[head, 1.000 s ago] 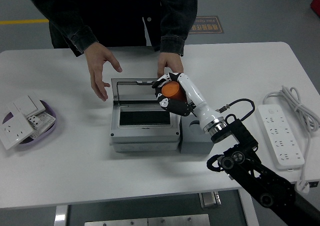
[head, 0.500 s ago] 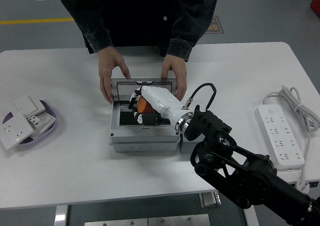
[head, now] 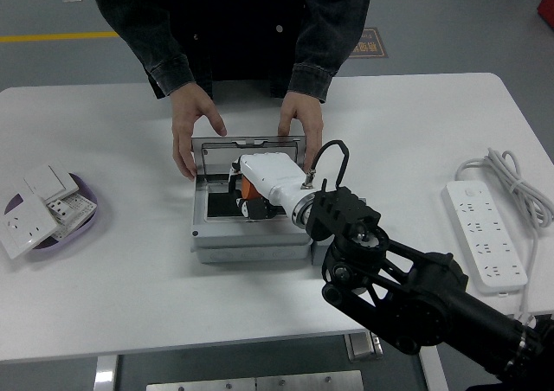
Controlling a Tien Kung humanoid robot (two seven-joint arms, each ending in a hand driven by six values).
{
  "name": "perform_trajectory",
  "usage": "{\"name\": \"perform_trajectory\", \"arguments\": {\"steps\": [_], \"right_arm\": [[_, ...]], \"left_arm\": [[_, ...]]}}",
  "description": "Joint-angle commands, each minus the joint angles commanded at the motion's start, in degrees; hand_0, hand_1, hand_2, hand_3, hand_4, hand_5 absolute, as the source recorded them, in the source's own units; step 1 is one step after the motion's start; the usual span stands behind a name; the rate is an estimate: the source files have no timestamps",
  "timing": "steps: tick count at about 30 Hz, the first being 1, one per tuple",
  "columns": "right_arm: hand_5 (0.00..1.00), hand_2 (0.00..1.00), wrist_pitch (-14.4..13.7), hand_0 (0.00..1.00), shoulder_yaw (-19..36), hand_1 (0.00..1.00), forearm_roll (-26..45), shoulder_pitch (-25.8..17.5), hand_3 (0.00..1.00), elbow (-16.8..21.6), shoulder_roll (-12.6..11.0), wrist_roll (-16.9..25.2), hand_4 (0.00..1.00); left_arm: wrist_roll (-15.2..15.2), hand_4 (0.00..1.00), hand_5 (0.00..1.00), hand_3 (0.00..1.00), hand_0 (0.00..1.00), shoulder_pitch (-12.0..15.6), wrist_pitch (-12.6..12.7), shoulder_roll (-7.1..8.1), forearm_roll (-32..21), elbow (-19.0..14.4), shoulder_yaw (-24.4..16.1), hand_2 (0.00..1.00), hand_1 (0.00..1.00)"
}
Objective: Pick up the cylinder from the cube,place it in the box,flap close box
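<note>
While a person's hands [head: 195,136] steady the box [head: 251,235] behind it, the right hand [head: 251,188] stays clamped on the orange cylinder [head: 248,186] inside the box.

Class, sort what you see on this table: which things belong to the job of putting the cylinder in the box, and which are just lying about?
Part of the job:
orange cylinder, held in the right hand
grey box with its lid up
person's hands steadying the lid

Lying about:
power strip
purple dish of wall switches
</note>
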Motion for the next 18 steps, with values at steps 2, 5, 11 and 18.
{"name": "perform_trajectory", "arguments": {"steps": [2,5,11,18], "right_arm": [[0.002,0.637,-0.2,0.642,-0.1,0.634,0.0,0.1,0.679,-0.2,0.0,0.2,0.484],[0.002,0.637,-0.4,0.642,-0.3,0.634,0.2,0.2,0.679,-0.4,0.0,0.6,0.484],[0.288,0.674,0.4,0.701,-0.4,0.663,-0.3,0.3,0.698,-0.7,-0.1,0.4,0.473],[0.413,0.706,0.5,0.785,-0.5,0.687,0.5,0.1,0.739,-1.1,-0.2,0.9,0.729]], "left_arm": [[0.0,0.729,0.279,0.642,0.637,-0.1,0.0,-0.14,0.1,0.0,-0.2,0.576,0.663],[-0.1,0.729,0.279,0.642,0.637,0.0,0.0,-0.21,0.1,0.0,-0.3,0.576,0.663],[0.0,0.730,0.281,0.642,0.638,0.2,0.0,-0.10,0.1,0.0,-0.4,0.575,0.663],[-0.2,0.730,0.282,0.642,0.638,0.1,-0.1,-0.10,0.0,0.0,-0.1,0.576,0.664]]}}
